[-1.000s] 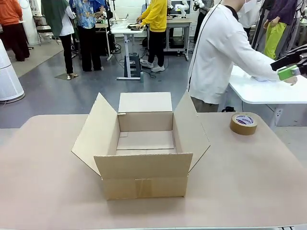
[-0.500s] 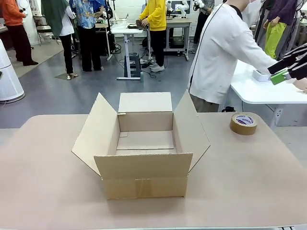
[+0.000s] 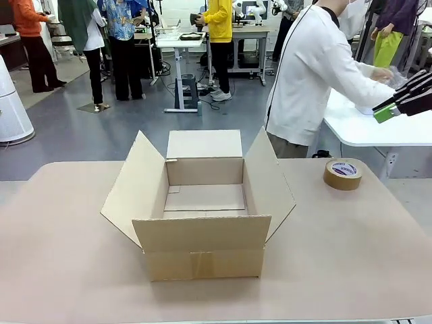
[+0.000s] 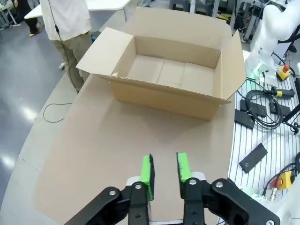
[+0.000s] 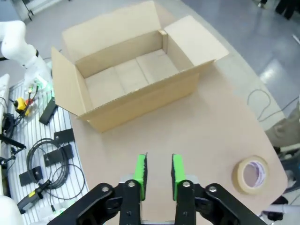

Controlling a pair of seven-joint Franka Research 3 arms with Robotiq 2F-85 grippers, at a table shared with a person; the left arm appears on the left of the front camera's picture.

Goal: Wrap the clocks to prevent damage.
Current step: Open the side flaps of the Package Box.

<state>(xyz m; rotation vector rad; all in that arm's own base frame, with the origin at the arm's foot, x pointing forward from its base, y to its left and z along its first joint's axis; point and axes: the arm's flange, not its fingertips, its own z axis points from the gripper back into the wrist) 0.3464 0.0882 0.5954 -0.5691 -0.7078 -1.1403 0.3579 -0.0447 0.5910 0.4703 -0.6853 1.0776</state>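
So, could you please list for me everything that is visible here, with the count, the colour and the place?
cardboard box: 1, brown, middle of the table, flaps open
tape roll: 1, brown with a white label, lying flat on the far right part of the table
table: 1, beige, under the box and the tape
white table: 1, white, behind on the right
people: several, one in a white top at the far side, turned toward the white table
left gripper: 1, black with green pads, above the table, small gap, holding nothing
right gripper: 1, black with green pads, above the table, small gap, holding nothing
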